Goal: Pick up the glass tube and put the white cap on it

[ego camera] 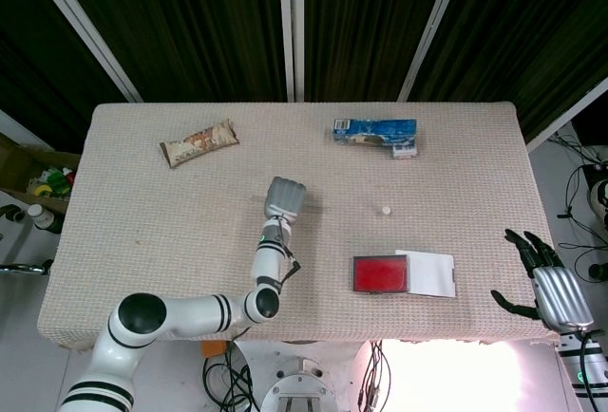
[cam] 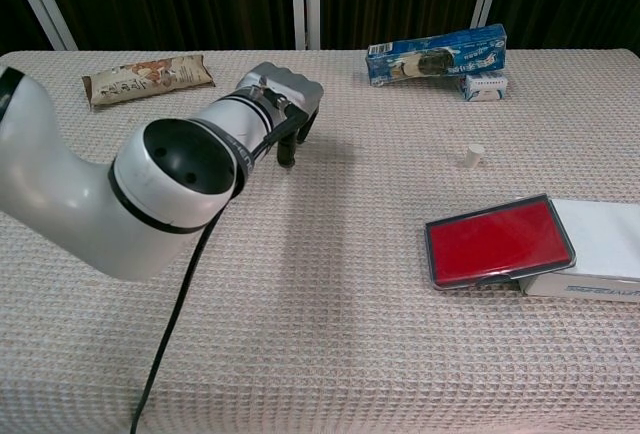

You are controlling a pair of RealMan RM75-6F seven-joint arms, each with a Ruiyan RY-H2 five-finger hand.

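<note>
The small white cap stands on the table cloth right of centre. My left hand hovers low over the middle of the table, palm down, with its dark fingers curled down to the cloth. The glass tube shows faintly on both sides of it in the head view, and the space under that hand is hidden. My right hand hangs beyond the table's right front corner, fingers spread and holding nothing. It is out of the chest view.
A snack bar wrapper lies at the back left. A blue carton and a small white-blue box lie at the back right. A red case leans on a white box at the front right.
</note>
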